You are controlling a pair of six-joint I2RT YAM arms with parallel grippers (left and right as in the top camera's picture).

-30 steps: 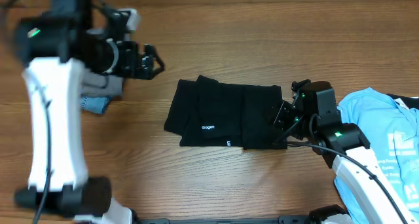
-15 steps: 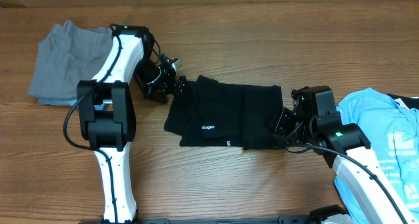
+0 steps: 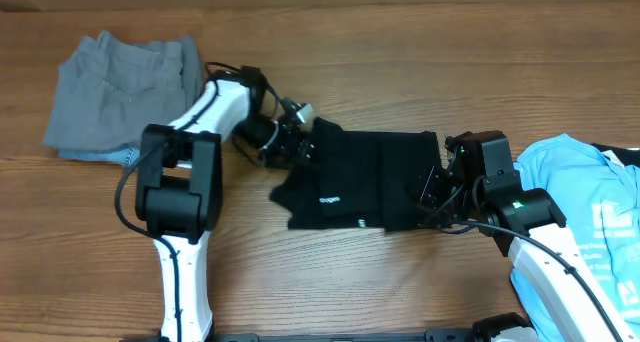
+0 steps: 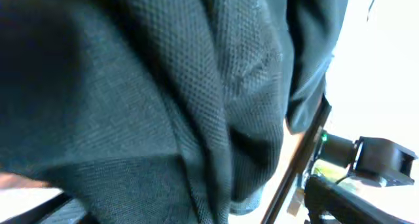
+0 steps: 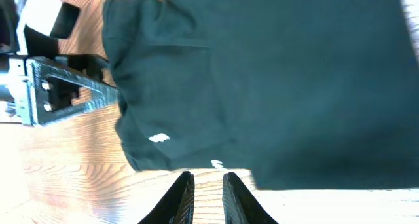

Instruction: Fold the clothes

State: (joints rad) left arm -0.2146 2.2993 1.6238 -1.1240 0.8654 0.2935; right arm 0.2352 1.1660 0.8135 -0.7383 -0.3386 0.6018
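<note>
Locate the folded black shirt [image 3: 365, 177] in the middle of the table [image 3: 400, 72], between both arms. The left gripper [image 3: 292, 142] sits against its left edge. Fabric fills the left wrist view, so you cannot tell its jaw state. The right gripper [image 5: 206, 183] is at the right edge, its fingers nearly together with bare wood between them.

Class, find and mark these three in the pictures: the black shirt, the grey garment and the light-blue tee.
black shirt [image 3: 370, 177], overhead view, middle of its folded body.
grey garment [image 3: 110, 92], overhead view, centre of the fabric.
light-blue tee [image 3: 575, 177], overhead view, plain part left of the white print.
</note>
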